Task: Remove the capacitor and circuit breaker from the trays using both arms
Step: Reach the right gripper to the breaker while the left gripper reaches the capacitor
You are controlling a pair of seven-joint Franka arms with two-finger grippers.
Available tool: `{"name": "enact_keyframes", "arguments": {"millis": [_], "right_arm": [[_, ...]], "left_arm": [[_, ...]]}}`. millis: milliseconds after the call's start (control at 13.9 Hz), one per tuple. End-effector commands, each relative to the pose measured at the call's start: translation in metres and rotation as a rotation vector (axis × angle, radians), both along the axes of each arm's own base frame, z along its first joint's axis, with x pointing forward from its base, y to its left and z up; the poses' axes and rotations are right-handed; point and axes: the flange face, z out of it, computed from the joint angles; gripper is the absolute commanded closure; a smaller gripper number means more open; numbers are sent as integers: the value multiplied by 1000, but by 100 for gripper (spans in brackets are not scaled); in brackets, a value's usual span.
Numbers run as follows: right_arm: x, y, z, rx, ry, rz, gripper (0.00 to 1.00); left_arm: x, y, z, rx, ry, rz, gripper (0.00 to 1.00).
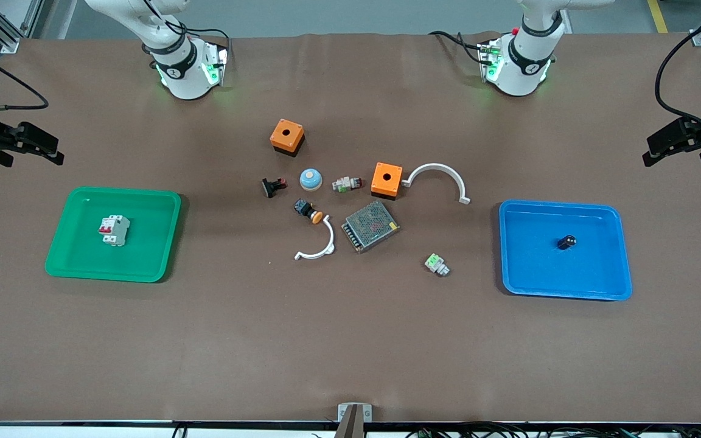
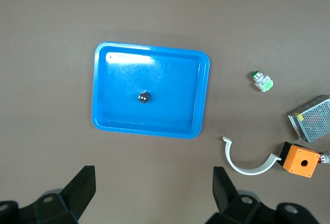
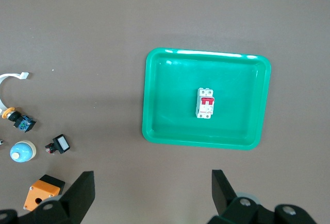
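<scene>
Nothing lifted yet: both arms hang high. The left gripper (image 2: 153,190), jaws wide and empty, looks down on the capacitor (image 2: 143,98) in the blue tray (image 2: 202,95). The right gripper (image 3: 152,193), equally wide and empty, overlooks the circuit breaker (image 3: 205,103) in the green tray (image 3: 152,100). Next comes a descent on each, probably straight down.

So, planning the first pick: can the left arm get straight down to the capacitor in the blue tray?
Probably yes. The capacitor lies alone in the blue tray, nothing beside or over it, and the left gripper hangs open above the table by that tray.
</scene>
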Motion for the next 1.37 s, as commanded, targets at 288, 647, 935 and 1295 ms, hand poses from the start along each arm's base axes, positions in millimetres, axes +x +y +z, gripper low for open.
{"name": "enact_keyframes", "arguments": {"millis": [288,647,935,1295], "right_arm": [[-6,1,3,-2,4,-2,0],[52,-30,-68,0,104,-44,0],[88,-54,-150,-16,159,-61,0],[63,-89,-298,-15,85,-130,0]], "left_arm": [[-1,1,5,-15,2,-2,0],[3,28,-14,-15,42,49,0],[14,56,-90,-6,161,83,0],[9,59,-212,65,157,59,0]]}}
